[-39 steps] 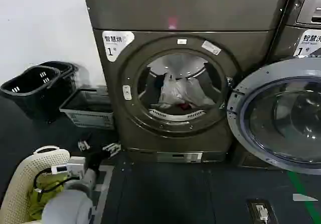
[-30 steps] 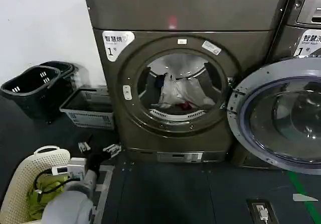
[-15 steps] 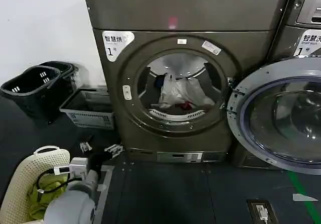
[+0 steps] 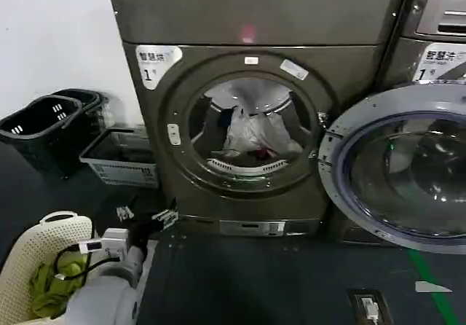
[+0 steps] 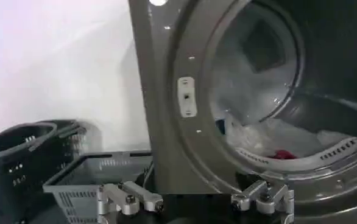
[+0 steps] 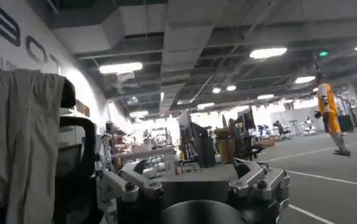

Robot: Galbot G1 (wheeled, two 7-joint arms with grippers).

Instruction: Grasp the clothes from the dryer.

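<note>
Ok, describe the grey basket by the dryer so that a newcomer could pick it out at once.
Start at the large bronze-grey front-loading dryer with its round porthole open. On the floor against its left side, by the white wall, sits a low rectangular grey plastic basket with slotted sides. Unlike the two taller black baskets beside it and the cream woven basket nearer the robot, it is shallow, grey and square-cornered.

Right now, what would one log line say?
left gripper: open, low, outside dryer | clothes: in drum, ungrasped | door: open | right gripper: open, facing the room
</note>
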